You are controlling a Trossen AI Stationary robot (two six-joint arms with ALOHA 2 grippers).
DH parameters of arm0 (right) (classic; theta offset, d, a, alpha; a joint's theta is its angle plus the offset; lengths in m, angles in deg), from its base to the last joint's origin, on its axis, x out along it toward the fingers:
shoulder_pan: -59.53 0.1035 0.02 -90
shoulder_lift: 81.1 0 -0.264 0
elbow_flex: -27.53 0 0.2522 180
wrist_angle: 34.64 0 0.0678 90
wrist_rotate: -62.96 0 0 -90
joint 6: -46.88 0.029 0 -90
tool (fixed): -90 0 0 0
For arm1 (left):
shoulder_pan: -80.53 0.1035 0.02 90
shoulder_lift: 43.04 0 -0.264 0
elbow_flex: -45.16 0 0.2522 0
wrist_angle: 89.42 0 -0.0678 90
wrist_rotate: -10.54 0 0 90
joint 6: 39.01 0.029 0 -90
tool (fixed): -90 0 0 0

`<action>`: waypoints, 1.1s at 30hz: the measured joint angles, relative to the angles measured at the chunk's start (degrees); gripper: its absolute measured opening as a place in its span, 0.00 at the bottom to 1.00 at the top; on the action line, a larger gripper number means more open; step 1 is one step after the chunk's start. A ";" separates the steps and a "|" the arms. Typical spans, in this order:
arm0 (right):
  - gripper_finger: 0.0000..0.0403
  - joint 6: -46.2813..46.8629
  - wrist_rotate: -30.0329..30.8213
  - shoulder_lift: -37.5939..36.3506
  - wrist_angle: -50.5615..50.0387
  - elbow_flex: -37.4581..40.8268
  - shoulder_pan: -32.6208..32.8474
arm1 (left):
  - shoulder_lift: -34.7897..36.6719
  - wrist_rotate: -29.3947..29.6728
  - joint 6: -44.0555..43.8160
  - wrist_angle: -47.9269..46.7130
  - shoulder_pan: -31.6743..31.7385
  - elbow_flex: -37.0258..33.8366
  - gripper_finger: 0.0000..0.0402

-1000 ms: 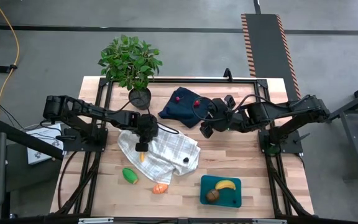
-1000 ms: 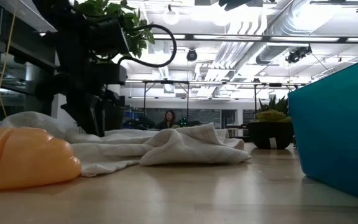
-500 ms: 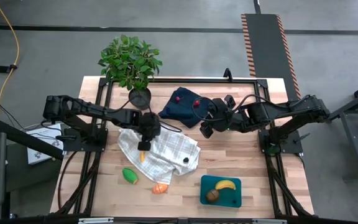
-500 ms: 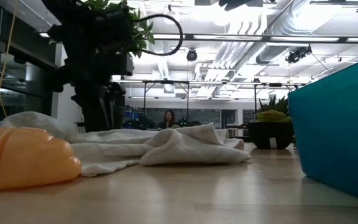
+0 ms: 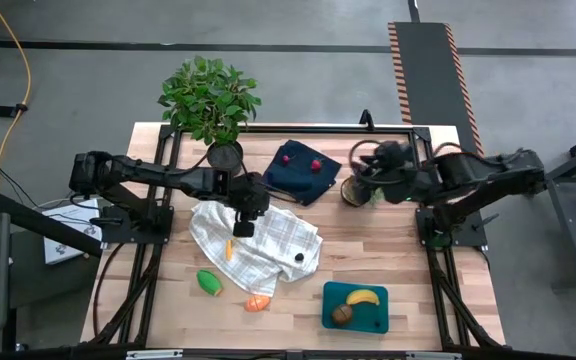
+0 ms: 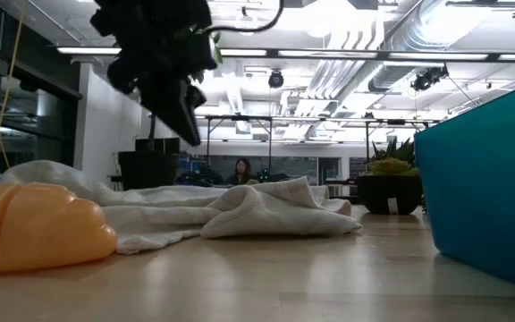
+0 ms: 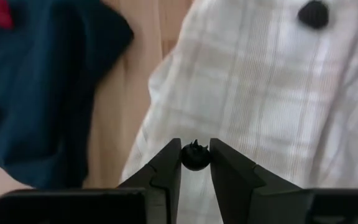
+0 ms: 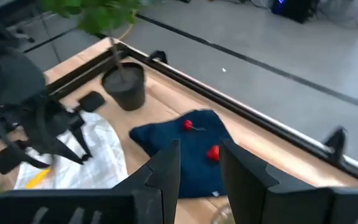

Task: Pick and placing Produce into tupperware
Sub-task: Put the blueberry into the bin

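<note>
Between the left gripper fingers: one small dark berry, pinched, raised above the checked cloth. Probably light, rigid, round; may roll free, so hold it across its middle. Tupperware lies well apart, beyond the cloth; open tabletop between. Right gripper holds nothing, jaws parted.
</note>
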 joint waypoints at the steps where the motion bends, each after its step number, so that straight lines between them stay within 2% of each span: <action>1: 0.26 1.54 0.10 -1.24 -0.79 1.13 0.34 | 0.00 -0.16 0.00 0.00 0.00 0.67 0.18; 5: 0.26 7.96 -0.17 -6.66 2.02 9.68 2.31 | 0.00 -1.83 0.24 0.04 0.00 4.06 0.18; 8: 0.26 12.86 -1.44 -11.00 10.64 19.57 4.20 | 0.02 -1.95 1.22 0.04 0.00 6.94 0.18; 10: 0.26 14.63 -3.14 -13.69 20.31 26.66 5.15 | 0.02 -1.94 1.62 0.04 0.00 8.96 0.18; 13: 0.26 14.66 -7.48 -16.72 39.91 36.23 5.64 | 0.02 -1.94 2.35 0.06 -0.06 11.93 0.18; 18: 0.26 14.33 -12.99 -17.93 68.58 47.70 5.42 | 0.02 -1.24 5.89 0.17 -1.36 16.62 0.18; 20: 0.26 16.33 -13.07 -17.68 75.53 50.72 5.42 | 0.04 0.16 6.93 0.17 -2.48 18.17 0.18; 24: 0.26 21.21 -13.22 -16.90 81.60 53.96 5.42 | 0.04 5.40 9.92 0.18 -5.21 20.57 0.18; 28: 0.26 23.83 -14.15 -15.20 83.38 54.14 5.40 | 0.04 10.00 12.58 0.93 -8.43 22.44 0.18; 33: 0.26 23.05 -18.24 -10.91 94.20 54.13 4.40 | 0.04 12.74 13.44 5.81 -11.30 23.40 0.18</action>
